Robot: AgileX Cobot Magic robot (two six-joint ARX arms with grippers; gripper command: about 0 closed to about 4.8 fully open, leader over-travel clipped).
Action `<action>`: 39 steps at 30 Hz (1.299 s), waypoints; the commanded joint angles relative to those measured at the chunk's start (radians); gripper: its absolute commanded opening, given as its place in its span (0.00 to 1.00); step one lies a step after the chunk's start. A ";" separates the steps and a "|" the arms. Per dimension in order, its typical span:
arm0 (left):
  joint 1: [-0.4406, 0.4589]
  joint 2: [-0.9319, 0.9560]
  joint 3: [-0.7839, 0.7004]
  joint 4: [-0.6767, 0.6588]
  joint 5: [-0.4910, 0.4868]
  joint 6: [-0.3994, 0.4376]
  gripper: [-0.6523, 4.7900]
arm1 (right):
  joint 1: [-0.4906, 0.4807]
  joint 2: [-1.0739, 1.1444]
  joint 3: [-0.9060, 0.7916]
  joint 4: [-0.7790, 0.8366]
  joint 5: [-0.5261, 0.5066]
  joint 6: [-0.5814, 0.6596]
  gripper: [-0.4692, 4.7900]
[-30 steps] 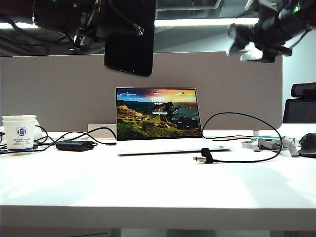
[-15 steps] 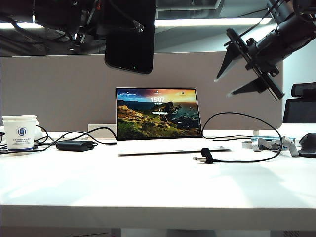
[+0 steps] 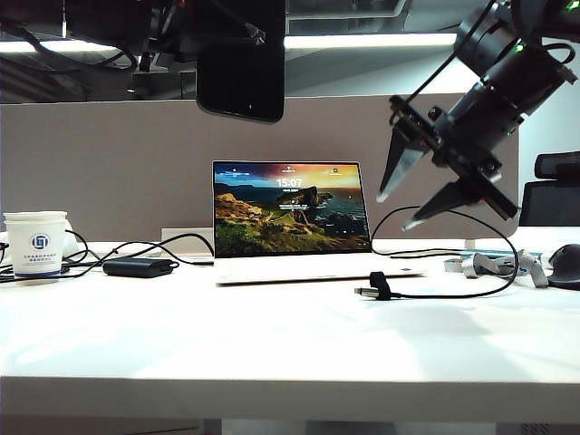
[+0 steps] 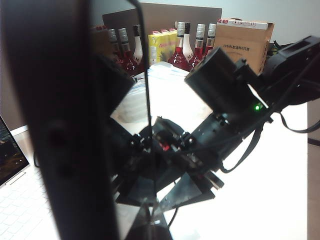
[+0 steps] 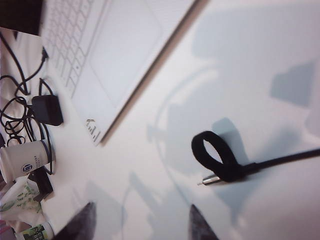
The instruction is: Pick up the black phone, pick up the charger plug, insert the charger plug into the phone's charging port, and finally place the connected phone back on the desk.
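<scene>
Left gripper (image 3: 237, 36) clamped on phone (image 3: 241, 68), high above laptop (image 3: 290, 213); right gripper (image 3: 410, 195), jaws apart, above plug (image 3: 367, 292) on desk (image 3: 272, 344).

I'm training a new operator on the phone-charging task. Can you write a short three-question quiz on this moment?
1. True or false: the black phone lies on the desk.
2. Which gripper is open? A) left gripper B) right gripper
3. Fill in: the charger plug lies on the desk in front of the ____.

Key:
1. False: the left gripper holds it up high above the laptop.
2. B: the right gripper's jaws stand apart, empty, above the plug.
3. laptop
</scene>
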State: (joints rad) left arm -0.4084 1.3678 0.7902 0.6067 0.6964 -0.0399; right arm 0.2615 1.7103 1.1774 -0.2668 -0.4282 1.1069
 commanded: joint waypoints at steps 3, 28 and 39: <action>-0.002 -0.008 0.006 0.038 0.008 -0.002 0.11 | 0.014 0.046 0.002 0.009 0.018 0.126 0.53; -0.002 -0.009 0.006 0.038 0.026 -0.002 0.11 | 0.101 0.208 0.002 0.051 0.112 0.333 0.36; -0.003 -0.009 0.006 0.039 0.026 -0.006 0.11 | 0.100 0.197 0.003 0.029 0.120 0.123 0.08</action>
State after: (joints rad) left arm -0.4088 1.3674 0.7902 0.6083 0.7151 -0.0425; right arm 0.3614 1.9160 1.1801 -0.2169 -0.3172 1.2770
